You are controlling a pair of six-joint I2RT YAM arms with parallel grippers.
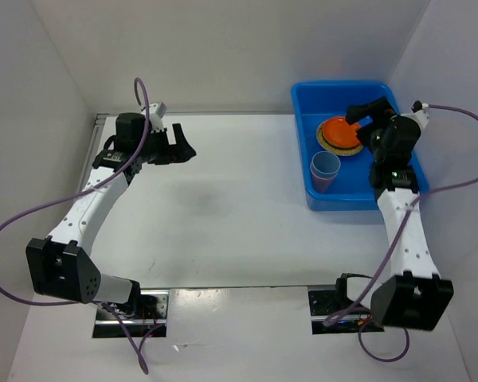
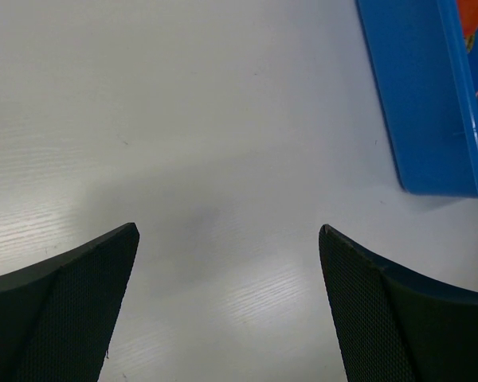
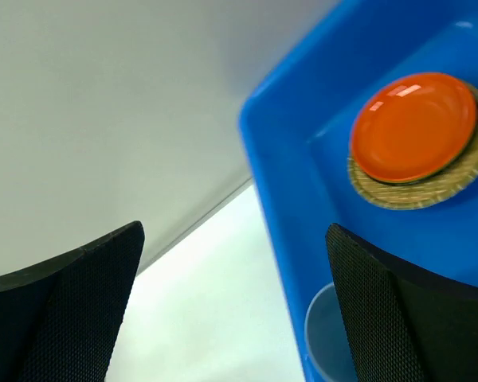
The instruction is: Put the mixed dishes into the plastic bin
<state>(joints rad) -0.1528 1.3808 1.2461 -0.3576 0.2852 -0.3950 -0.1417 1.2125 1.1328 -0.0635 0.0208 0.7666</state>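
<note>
Table (image 1: 223,207): a white surface, enclosed by white walls; both arm bases are bolted at its near edge.
Plastic bin (image 1: 338,99): a bright blue rectangular tub, set on the table at the far right corner; its outer wall is also seen at the right edge of the left wrist view (image 2: 418,103).
Left arm (image 1: 88,211): extended over the far left part of the table, well apart from the bin.
Right arm (image 1: 406,231): reached up along the right side, with its wrist held over the bin's right rim.
Left gripper (image 1: 185,143): its fingers (image 2: 72,302) are spread wide above bare table and nothing is held between them.
Right gripper (image 1: 366,115): held over the bin above the plates; its fingers (image 3: 72,302) are spread wide and nothing is gripped.
Tan woven plate (image 3: 430,189): laid flat on the bin floor, at the bottom of the stack.
Orange plate (image 1: 338,129): laid on top of the tan woven plate; a thin dark edge is seen between the two, and what it belongs to cannot be told.
Blue cup (image 1: 327,165): stood upright in the bin's near left corner, just beside the stack.
Pink cup (image 1: 322,185): seen directly under the blue cup; whether the two are nested cannot be told.
</note>
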